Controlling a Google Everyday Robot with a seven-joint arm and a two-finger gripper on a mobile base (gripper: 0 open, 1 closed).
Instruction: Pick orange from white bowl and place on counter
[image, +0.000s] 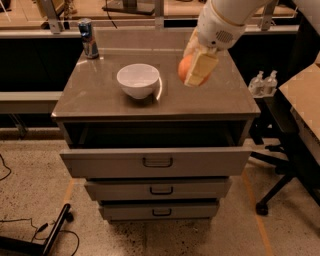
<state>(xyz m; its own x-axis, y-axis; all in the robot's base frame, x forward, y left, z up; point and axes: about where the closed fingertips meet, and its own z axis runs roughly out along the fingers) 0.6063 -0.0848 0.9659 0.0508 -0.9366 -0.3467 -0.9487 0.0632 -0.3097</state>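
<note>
The white bowl (138, 80) stands empty on the counter (100, 95), left of centre. My gripper (196, 71) hangs over the right part of the counter, to the right of the bowl. It is shut on the orange (184, 70), which shows between and behind the pale fingers (200, 69). The orange is held well above the counter top, well clear of the bowl. It does not touch the surface.
A blue drink can (89, 38) stands at the counter's back left corner. The top drawer (156, 161) of the cabinet is pulled open. An office chair (290, 150) stands to the right, with two bottles (264, 82) behind it. Cables lie on the floor at lower left.
</note>
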